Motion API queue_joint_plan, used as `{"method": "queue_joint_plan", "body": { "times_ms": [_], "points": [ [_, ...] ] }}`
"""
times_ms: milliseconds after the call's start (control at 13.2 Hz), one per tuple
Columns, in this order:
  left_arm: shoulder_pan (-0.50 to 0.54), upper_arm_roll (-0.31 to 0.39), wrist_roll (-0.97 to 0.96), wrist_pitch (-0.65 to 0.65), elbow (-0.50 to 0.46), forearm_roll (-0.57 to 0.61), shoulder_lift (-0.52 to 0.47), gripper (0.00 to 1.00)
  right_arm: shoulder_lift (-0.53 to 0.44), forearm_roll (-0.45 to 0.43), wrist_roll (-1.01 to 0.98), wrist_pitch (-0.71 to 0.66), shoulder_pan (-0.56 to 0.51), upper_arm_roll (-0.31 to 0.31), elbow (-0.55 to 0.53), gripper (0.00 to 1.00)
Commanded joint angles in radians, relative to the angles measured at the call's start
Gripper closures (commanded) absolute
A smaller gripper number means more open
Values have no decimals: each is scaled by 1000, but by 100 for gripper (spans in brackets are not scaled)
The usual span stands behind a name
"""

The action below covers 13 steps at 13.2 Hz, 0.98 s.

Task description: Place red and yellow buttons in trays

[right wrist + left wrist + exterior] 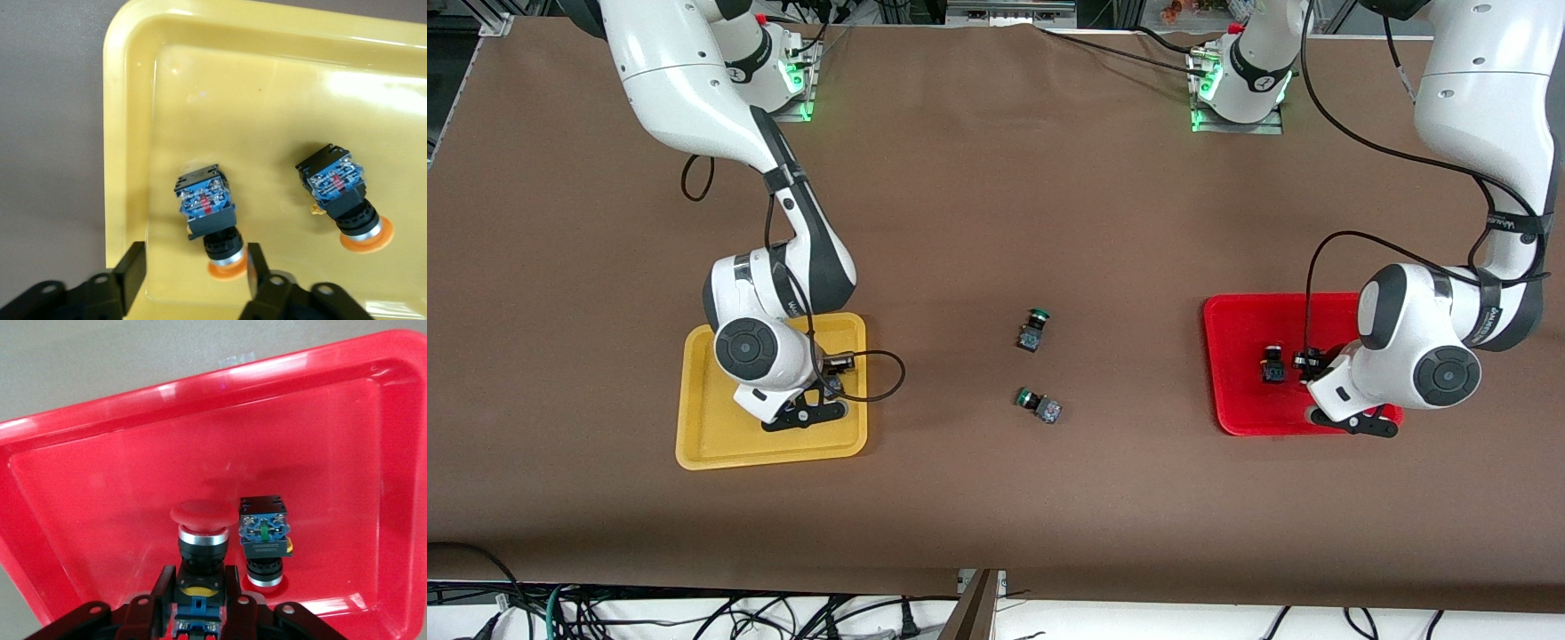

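Observation:
My left gripper [200,579] is shut on the dark body of a red-capped button [203,520], low in the red tray [100,473]. A second red-capped button [265,537] lies cap down beside it. In the front view this gripper [1309,363] is over the red tray [1236,320], next to that second button [1272,365]. My right gripper [197,263] is open and empty over the yellow tray [267,87]. Two yellow-orange-capped buttons lie in it: one [208,203] just ahead of the fingers, one [337,183] apart. The right arm hides them in the front view, where the yellow tray [720,436] shows.
Two green-capped buttons lie on the brown table between the trays, one [1032,330] farther from the front camera, one [1039,404] nearer. A black cable loops from the right wrist over the yellow tray's edge [889,378].

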Motion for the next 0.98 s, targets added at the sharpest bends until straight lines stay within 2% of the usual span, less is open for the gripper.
{"method": "queue_joint_plan", "body": {
  "times_ms": [0,76,227,530,682,833,909],
  "points": [
    [7,-13,11,4,-7,21,-12,0,-41,8,-34,-2,-5,-4,2,1],
    [4,-13,10,1,-5,21,-15,0,-54,12,-34,-4,-19,-16,2,1],
    [4,-19,19,-11,12,10,-47,0,-160,24,-19,-36,-36,-11,-4,0],
    [-2,-59,16,-63,36,12,-242,0,-336,29,-8,-247,-41,-14,-11,0],
    [-2,-79,11,-205,140,-6,-308,0,-427,29,-17,-313,-41,-27,-46,0],
    [-4,-84,11,-428,293,-78,-327,0,-594,20,-13,-311,-42,-28,-198,0],
    [-4,-81,8,-489,359,-108,-325,0,-667,15,-14,-315,-45,-30,-256,0]
  ]
}}
